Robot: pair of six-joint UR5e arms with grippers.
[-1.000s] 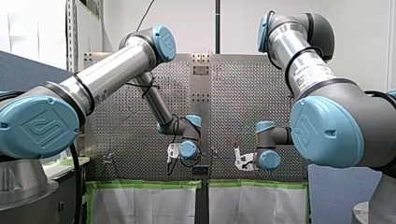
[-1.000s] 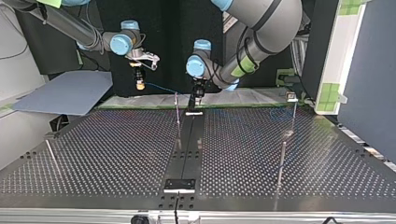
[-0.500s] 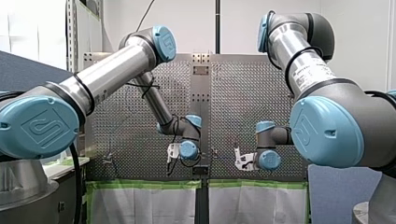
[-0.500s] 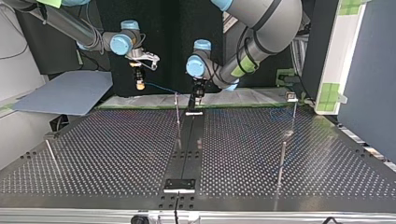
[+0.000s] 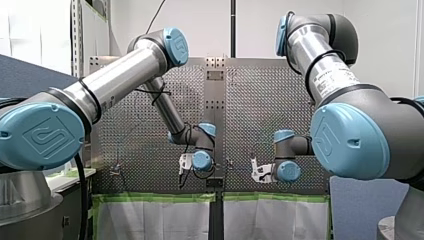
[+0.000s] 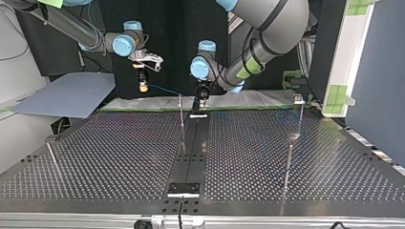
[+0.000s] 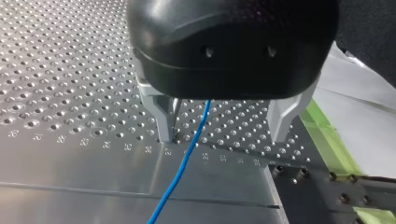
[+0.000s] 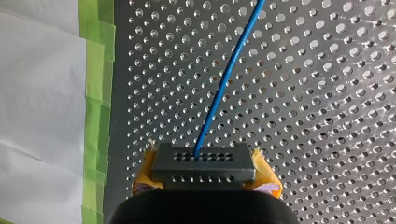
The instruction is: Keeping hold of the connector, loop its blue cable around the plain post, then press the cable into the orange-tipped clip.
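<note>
Two tools are in play, but only my right tool (image 8: 205,173) carries the load. Its yellow pads (image 8: 266,175) are clamped on the ends of the connector (image 8: 205,161), a dark block with rows of holes. The blue cable (image 8: 224,84) leaves the block's face and runs straight ahead over the perforated surface (image 8: 327,93).

Farther along, in the top view, the cable crosses from that tool toward the view's right and reaches the plain post (image 6: 181,107), a thin upright pin beside the middle seam. My left tool (image 7: 222,137) stands just beyond the post with its metal fingers (image 7: 163,126) spread. The cable passes between them unclamped, close to the post-side finger.

In my judgement the loop depends on carrying the connector around the post, which falls to my right tool. I cannot pick out an orange tip on the farther posts (image 6: 300,114).
</note>
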